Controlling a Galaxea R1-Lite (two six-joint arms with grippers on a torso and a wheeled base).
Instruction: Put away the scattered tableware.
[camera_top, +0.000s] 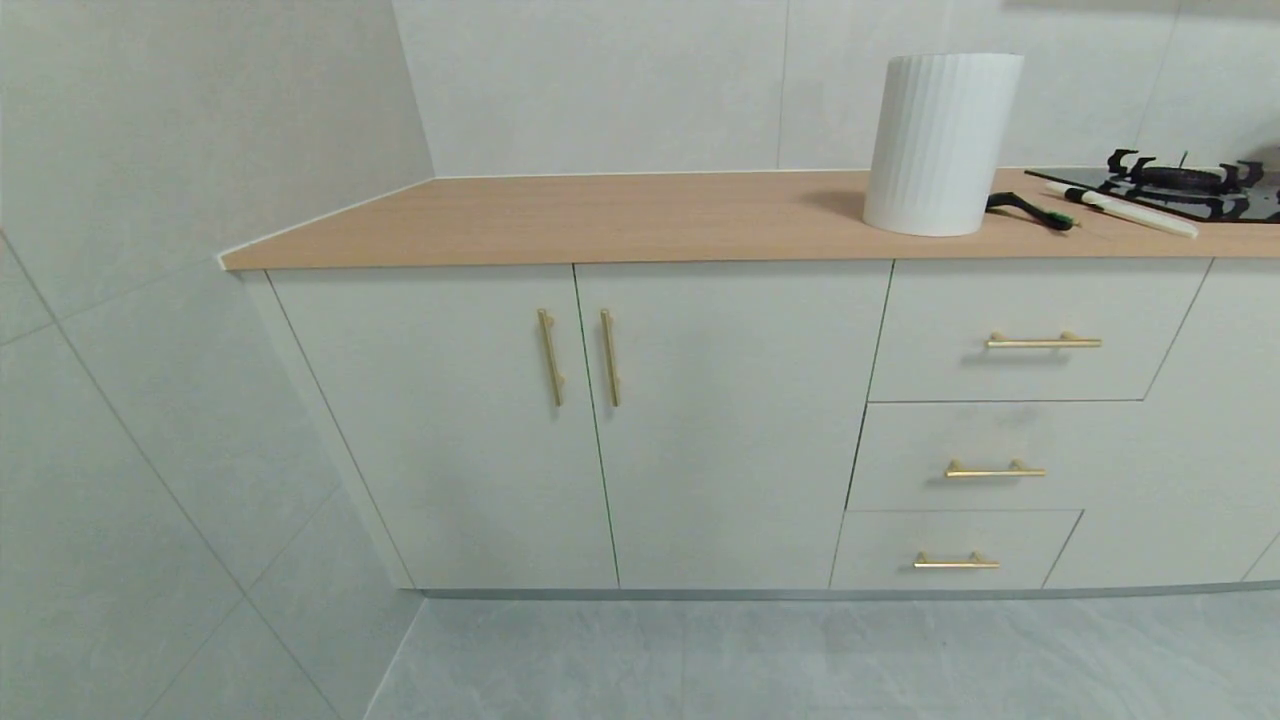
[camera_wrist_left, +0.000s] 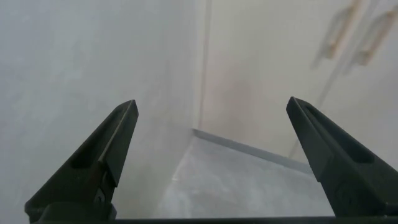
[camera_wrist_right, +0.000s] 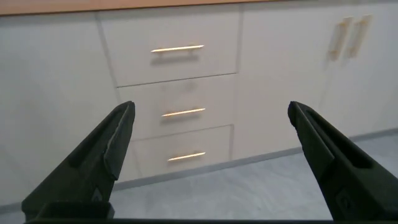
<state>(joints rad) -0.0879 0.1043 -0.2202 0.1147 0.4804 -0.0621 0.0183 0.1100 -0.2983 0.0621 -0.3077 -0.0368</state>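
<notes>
Head view gives you a wooden surface (camera_top: 600, 215) on top of a pale cabinet (camera_top: 720, 430). At its right part stands a white ribbed canister (camera_top: 940, 145). Just beside the canister, on the side of the stove (camera_top: 1190, 180), lies a black utensil (camera_top: 1030, 210) with a green end. A long white utensil (camera_top: 1130, 213) lies next to it, partly over the edge of the stove. The two utensils are near each other, but whether they touch you cannot tell.

Left wrist view shows the left end effector (camera_wrist_left: 211, 104) with its fingers spread wide and nothing between them. It faces the corner where the wall meets the cabinet, above the floor (camera_wrist_left: 249, 180).

Right wrist view shows the right end effector (camera_wrist_right: 211, 107) also wide open and empty, in front of the three drawers (camera_wrist_right: 177, 74). Both utensils lie up on the surface, well apart from both end effectors.
</notes>
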